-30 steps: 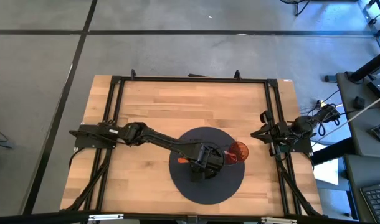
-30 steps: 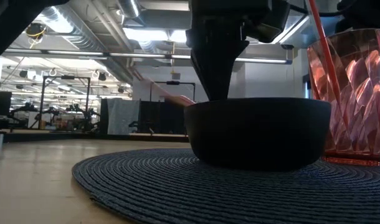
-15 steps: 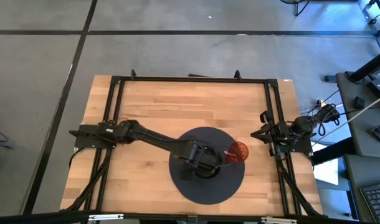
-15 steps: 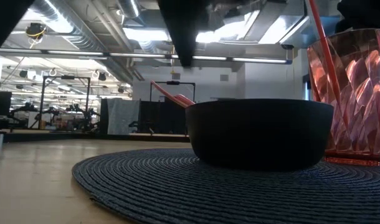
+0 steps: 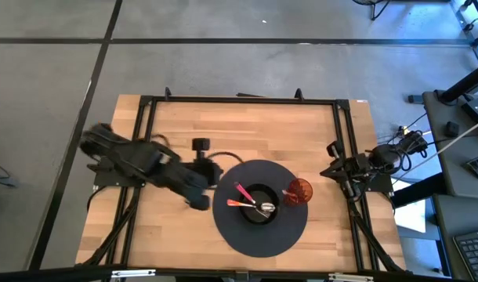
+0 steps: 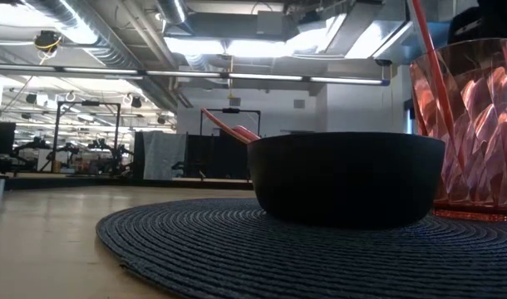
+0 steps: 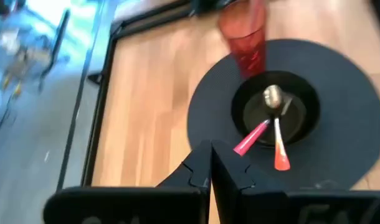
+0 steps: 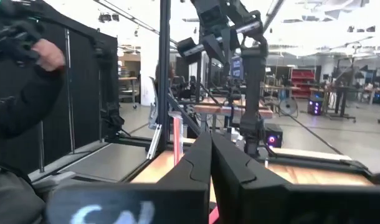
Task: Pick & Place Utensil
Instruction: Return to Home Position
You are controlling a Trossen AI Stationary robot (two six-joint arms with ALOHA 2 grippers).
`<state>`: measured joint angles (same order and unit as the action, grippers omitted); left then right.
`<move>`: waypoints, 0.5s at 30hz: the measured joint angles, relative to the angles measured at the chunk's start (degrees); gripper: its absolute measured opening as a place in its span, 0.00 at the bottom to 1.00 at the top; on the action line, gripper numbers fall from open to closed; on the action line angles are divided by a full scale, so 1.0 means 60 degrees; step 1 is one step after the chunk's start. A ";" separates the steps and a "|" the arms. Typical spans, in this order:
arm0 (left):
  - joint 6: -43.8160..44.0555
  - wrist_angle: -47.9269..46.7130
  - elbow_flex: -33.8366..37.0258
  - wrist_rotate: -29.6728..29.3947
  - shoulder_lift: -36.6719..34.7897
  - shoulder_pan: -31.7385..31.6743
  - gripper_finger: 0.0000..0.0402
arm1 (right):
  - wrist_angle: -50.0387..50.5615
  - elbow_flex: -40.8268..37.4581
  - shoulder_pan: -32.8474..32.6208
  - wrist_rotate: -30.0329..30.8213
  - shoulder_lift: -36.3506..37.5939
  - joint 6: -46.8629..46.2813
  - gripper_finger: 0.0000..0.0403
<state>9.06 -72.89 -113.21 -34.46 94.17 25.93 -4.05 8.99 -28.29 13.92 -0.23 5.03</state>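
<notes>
High view shows a black bowl in the middle of a round dark mat on the wooden desk. A pink fork and an orange spoon lie in the bowl, their handles leaning out over its rim on the left arm's side; the spoon's metal head rests in the bowl's middle. A red cup stands on the mat just beside the bowl, on the right arm's side, with a red straw slanting up out of it.

Left claw hangs over bare wood beside the mat's edge, apart from the bowl, its fingers pressed together and holding nothing. Right claw sits at the desk's right edge, well apart from the mat, fingers likewise pressed together and empty. A person's dark sleeve shows in the room beyond the desk in the right wrist view.
</notes>
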 joint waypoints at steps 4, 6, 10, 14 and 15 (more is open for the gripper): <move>-0.1330 0.2244 0.2599 0.0750 -0.2114 -0.0170 0.00 | -0.0106 0.0000 0.0000 -0.0011 -0.0003 0.0099 0.02; -0.2092 0.3386 0.3877 0.1498 -0.3197 -0.0411 0.00 | -0.0135 0.0000 0.0000 -0.0013 -0.0003 0.0101 0.02; -0.3010 0.5613 0.6400 0.2819 -0.5381 -0.1010 0.00 | -0.0135 0.0000 0.0000 -0.0011 -0.0003 0.0180 0.01; -0.2970 0.7399 0.8339 0.2827 -0.7636 -0.1631 0.00 | -0.0135 0.0000 0.0000 -0.0012 -0.0003 0.0245 0.02; -0.2856 0.7566 0.8710 0.2793 -0.8148 -0.1763 0.00 | -0.0135 0.0000 0.0000 -0.0019 -0.0002 0.0244 0.02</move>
<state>-8.08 -27.49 -60.96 -17.70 45.28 15.35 -4.86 8.99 -28.29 13.80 -0.25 6.50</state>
